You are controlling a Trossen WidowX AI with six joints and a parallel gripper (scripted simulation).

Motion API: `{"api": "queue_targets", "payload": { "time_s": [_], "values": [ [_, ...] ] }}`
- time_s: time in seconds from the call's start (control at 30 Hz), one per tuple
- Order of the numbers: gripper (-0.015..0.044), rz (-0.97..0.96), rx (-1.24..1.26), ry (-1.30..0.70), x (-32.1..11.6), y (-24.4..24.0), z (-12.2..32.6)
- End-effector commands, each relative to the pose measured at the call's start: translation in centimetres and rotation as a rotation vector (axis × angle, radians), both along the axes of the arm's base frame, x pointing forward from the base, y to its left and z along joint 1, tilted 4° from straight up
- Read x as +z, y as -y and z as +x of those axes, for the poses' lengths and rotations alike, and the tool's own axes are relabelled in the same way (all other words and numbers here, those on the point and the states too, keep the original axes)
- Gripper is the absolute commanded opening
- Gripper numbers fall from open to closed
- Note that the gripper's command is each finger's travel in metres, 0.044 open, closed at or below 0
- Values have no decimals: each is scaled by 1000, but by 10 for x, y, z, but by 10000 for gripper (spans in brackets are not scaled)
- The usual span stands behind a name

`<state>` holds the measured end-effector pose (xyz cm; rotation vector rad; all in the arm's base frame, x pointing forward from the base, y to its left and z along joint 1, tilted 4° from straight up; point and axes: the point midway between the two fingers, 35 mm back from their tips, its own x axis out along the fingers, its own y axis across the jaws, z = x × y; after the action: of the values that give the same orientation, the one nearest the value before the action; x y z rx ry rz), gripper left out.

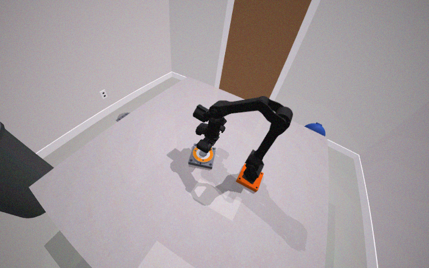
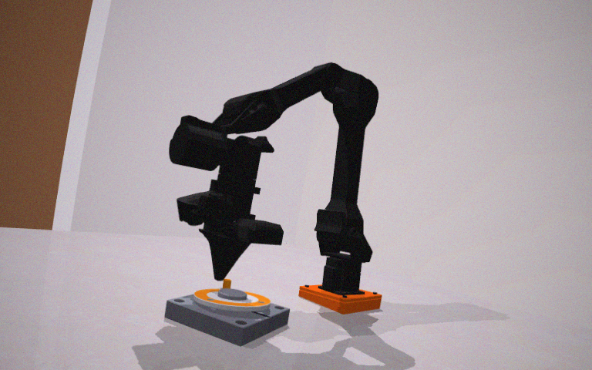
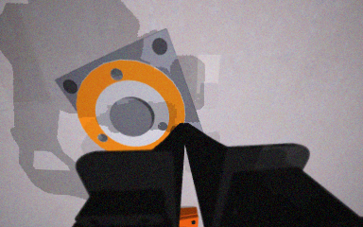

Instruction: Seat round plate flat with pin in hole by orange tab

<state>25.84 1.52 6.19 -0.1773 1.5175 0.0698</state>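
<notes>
So the round plate (image 1: 210,155) (image 2: 203,295) (image 3: 85,104) is sitting around the post (image 1: 203,153) (image 2: 232,294) (image 3: 129,116) on its grey base (image 1: 205,165) (image 2: 205,324) (image 3: 146,49), left of the arm's orange mount (image 1: 256,188) (image 2: 318,301) (image 3: 189,218). I can't make out the pin, and I can't swear which hole goes over it, so no idea how much turn is left. I'd guess it isn't seated.

The orange tab (image 2: 227,284) sticks up at the plate's far side in the exterior view. The claw (image 1: 205,151) (image 2: 219,279) (image 3: 183,127) is clenched on nothing, tip down, just to the left of the tab there. Touching or not? Can't tell.

To me this is the line-up for a push, tips as a poker. Next I'd get the tips low enough to bear on the tab's side and nudge it round the post, nice and slow, till the hole drops over the pin. Too high and they'd skate over the top; too hard and the hole could sail past.

After that, back right off so nothing touches the plate. Further out it's just the pale worktop (image 1: 126,189) (image 2: 109,261) (image 3: 284,95) and, beyond its right side from the top, some blue round thing (image 1: 316,128).
</notes>
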Motion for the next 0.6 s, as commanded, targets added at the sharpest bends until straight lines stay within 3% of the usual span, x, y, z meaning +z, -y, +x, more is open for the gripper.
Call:
{"api": "queue_targets", "payload": {
  "time_s": [0.0, 0.57],
  "values": [
    [0, -5, 1, -24, -5, 1, -7],
    [0, -5, 1, -24, -5, -1, -16]
  ]
}}
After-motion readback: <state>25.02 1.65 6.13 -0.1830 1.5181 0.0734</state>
